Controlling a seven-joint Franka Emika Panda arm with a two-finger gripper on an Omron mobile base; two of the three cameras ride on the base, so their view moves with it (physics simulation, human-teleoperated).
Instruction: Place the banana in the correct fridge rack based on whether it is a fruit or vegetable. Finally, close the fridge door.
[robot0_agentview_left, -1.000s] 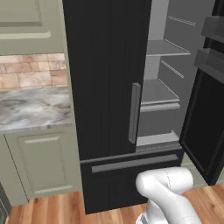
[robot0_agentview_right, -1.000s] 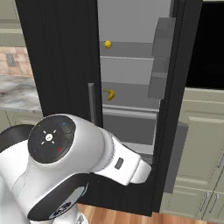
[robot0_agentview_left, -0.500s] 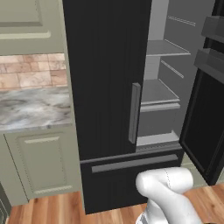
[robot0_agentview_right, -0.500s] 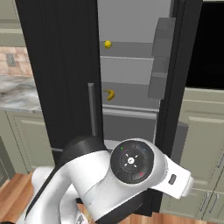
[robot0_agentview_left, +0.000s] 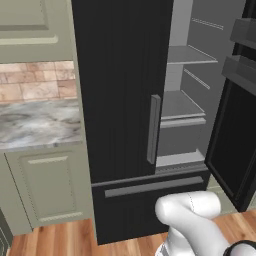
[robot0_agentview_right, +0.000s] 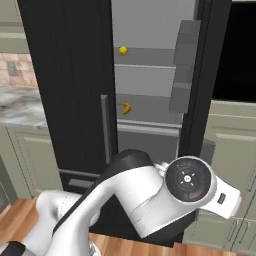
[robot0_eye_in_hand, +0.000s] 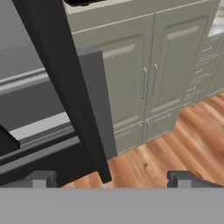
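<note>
In the right base view the banana (robot0_agentview_right: 125, 108) lay on the rack (robot0_agentview_right: 148, 129) at the frame's centre, below a round yellow fruit (robot0_agentview_right: 123, 50) on the upper shelf. The open door (robot0_agentview_right: 200, 75) stood right of them. In the hand view, the jaws of the gripper (robot0_eye_in_hand: 112, 178) stood released and empty at the bottom, over the wood floor (robot0_eye_in_hand: 175, 144).

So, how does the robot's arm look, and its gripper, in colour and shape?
The arm is glossy white, with thick rounded links and dark bands at the joints. One joint ends in a round dark cap with a small white mark at its centre. The gripper has two small, blocky dark grey fingertips. No cables are visible.
</note>
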